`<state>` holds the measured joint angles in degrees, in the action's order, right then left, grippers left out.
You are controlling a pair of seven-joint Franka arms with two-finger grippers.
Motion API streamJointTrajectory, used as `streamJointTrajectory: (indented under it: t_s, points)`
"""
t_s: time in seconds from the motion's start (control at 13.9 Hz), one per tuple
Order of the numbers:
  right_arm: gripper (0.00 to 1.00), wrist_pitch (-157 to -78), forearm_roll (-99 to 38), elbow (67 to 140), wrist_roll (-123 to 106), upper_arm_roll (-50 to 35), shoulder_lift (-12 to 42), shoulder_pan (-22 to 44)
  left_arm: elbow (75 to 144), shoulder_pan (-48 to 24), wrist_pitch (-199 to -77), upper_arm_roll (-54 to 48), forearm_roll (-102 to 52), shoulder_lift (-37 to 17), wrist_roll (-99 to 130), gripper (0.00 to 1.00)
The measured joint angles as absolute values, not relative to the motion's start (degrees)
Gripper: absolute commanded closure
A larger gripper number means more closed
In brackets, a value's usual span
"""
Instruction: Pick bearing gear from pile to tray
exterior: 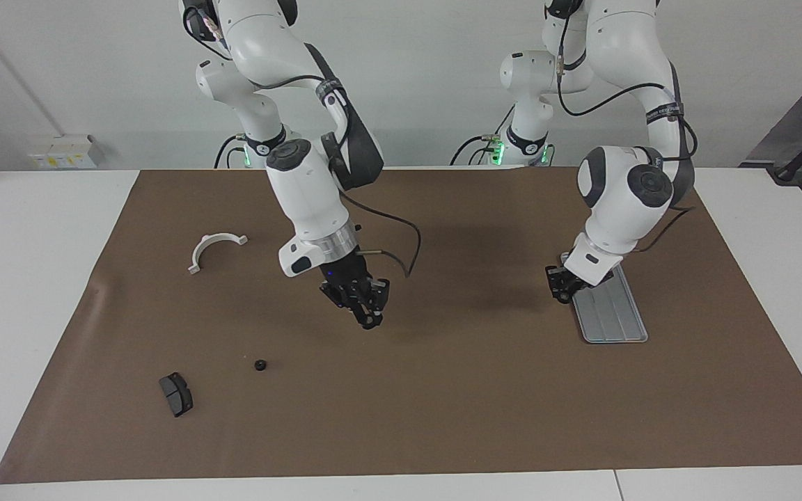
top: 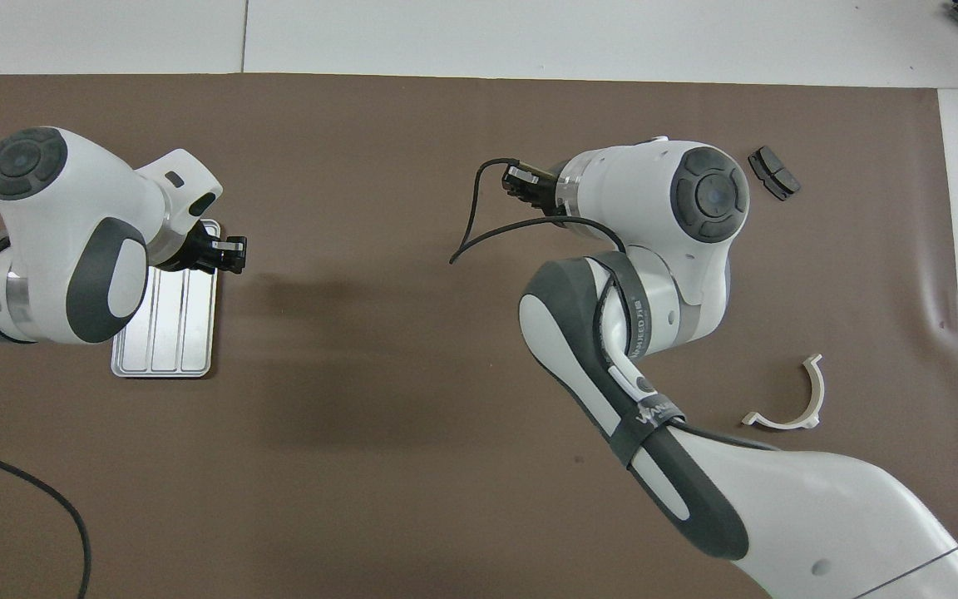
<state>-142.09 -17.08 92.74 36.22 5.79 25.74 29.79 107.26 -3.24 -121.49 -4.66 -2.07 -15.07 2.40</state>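
A tiny black round gear [exterior: 260,364] lies on the brown mat [exterior: 443,417], between a dark grey brake pad [exterior: 176,394] and the table's middle. It is hidden under my right arm in the overhead view. A white half-ring bracket [exterior: 214,248] lies nearer to the robots. The silver ribbed tray [exterior: 613,313] lies toward the left arm's end. My right gripper [exterior: 370,319] hangs over bare mat between the gear and the tray, its fingertips partly open with nothing visible in them. My left gripper [exterior: 560,289] hovers low at the tray's edge.
The brake pad [top: 773,173] and bracket [top: 795,399] also show in the overhead view, as does the tray [top: 165,333]. A black cable [exterior: 401,243] loops from the right wrist. The mat sits on a white table [exterior: 25,278].
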Motion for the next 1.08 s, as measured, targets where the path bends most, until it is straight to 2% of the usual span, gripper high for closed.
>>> streamJointTrajectory:
  t_s: [0.29, 0.57, 0.65, 0.79, 0.86, 0.93, 1.08]
  points:
    - [1.0, -147.5, -17.2, 89.9, 44.0, 5.7, 29.8, 35.8, 110.0, 0.6, -124.2, -4.6, -2.1, -14.9, -5.3, 0.91]
    - [1.0, -147.6, -17.1, 89.9, 46.2, 5.8, 32.0, 38.5, 117.4, 2.7, -132.3, -4.6, -2.1, -13.9, -7.9, 0.89]
    - [1.0, -147.6, -16.9, 89.9, 46.2, 5.7, 33.0, 38.9, 118.4, 2.8, -133.4, -4.6, -2.1, -13.9, -7.9, 0.82]
    - [1.0, -147.6, -16.7, 90.0, 46.2, 5.7, 34.8, 39.5, 119.0, 2.8, -134.0, -4.7, -2.1, -13.9, -7.9, 0.39]
    - [0.99, -147.6, -16.7, 90.0, 46.2, 5.7, 35.4, 40.1, 119.0, 2.8, -134.1, -4.8, -2.1, -13.8, -7.9, 0.22]
    - [0.83, -147.6, -16.7, 90.1, 46.2, 5.7, 35.9, 40.9, 119.0, 2.8, -134.1, -4.8, -2.1, -13.7, -8.0, 0.11]
    - [0.71, -147.6, -16.7, 90.6, 46.2, 5.8, 36.2, 42.5, 118.8, 2.8, -134.1, -4.9, -2.1, -13.6, -8.0, 0.0]
